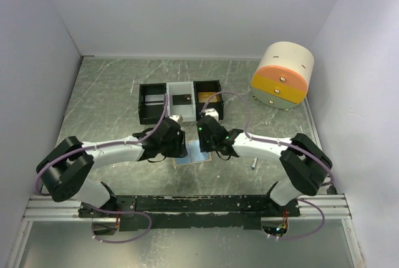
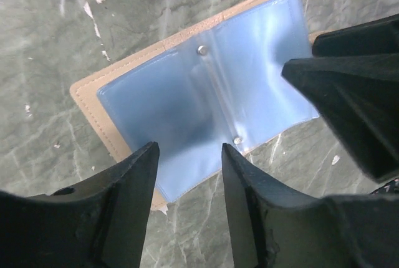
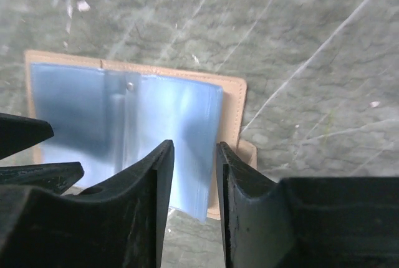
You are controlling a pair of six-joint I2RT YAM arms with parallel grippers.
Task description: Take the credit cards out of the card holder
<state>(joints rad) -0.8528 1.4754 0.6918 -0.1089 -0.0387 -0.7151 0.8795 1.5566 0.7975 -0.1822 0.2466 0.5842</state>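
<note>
Top external view shows the grey-green marbled counter [image 1: 106, 93] carrying a three-compartment black-and-white tray [image 1: 142, 109] toward the back. Nearer the arms, the card holder [image 1: 191, 156] lies open and flat with its pale blue sleeves facing up. The left arm's fingers [image 2: 134, 187] stand spread above one edge and the right arm's fingers [image 3: 153, 187] stand narrowly parted above the opposite edge, neither pair pinching anything.
</note>
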